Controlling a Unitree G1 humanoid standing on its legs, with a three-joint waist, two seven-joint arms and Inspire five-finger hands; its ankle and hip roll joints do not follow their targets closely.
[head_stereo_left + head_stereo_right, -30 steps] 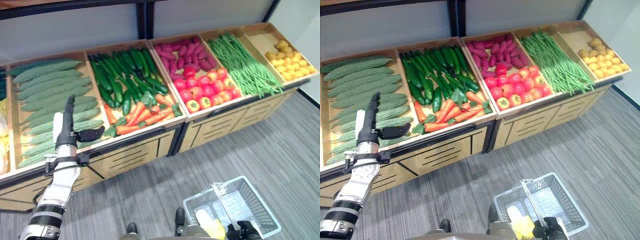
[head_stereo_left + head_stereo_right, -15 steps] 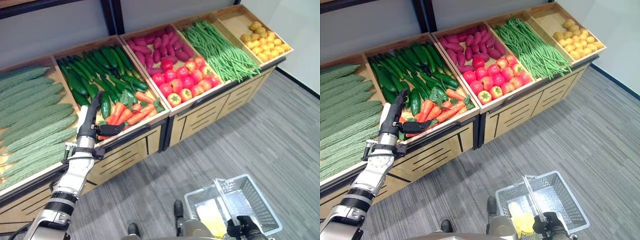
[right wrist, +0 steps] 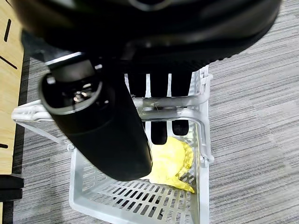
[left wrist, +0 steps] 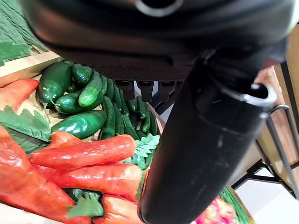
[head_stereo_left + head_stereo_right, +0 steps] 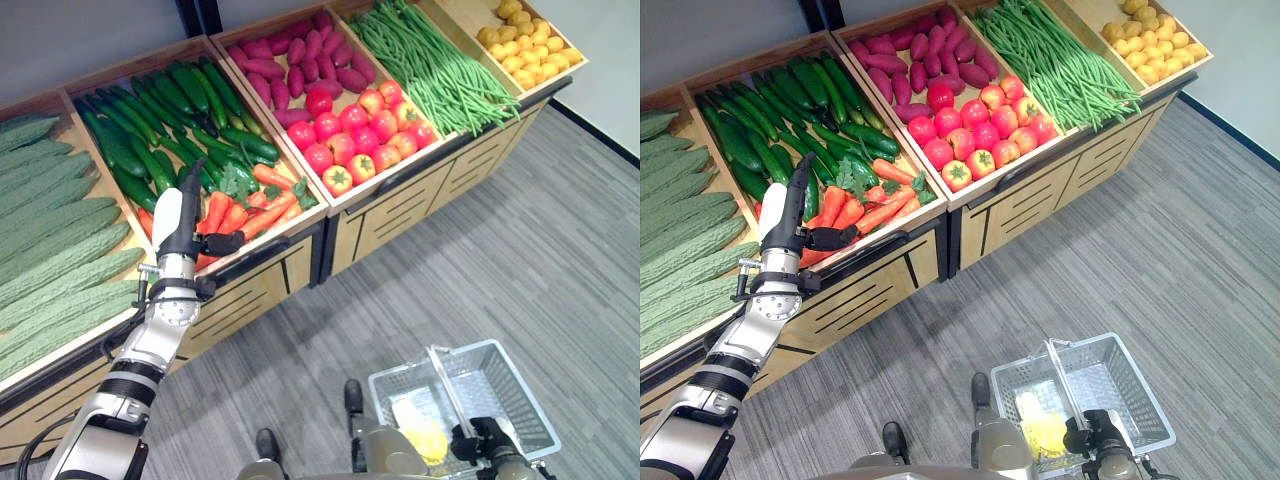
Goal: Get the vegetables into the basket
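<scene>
The vegetables lie sorted in the wooden bins of a produce stand (image 5: 330, 215): carrots (image 5: 255, 205) at the front of 1 bin with dark cucumbers (image 5: 160, 120) behind them, bitter gourds (image 5: 55, 250) in the bin to the left, tomatoes (image 5: 360, 135) and purple sweet potatoes (image 5: 295, 65) in the bin to the right, then green beans (image 5: 440, 70) and yellow fruit (image 5: 525, 45) beyond. The left hand (image 5: 185, 225) is raised over the front edge of the carrot bin, fingers straight and thumb spread, holding nothing. The basket (image 5: 500, 385) hangs low over the grey floor (image 5: 520, 240), well apart from the stand, with a yellow vegetable (image 5: 420, 435) inside. The right hand (image 5: 480, 440) has its fingers curled over the basket's handle (image 3: 168, 105).
</scene>
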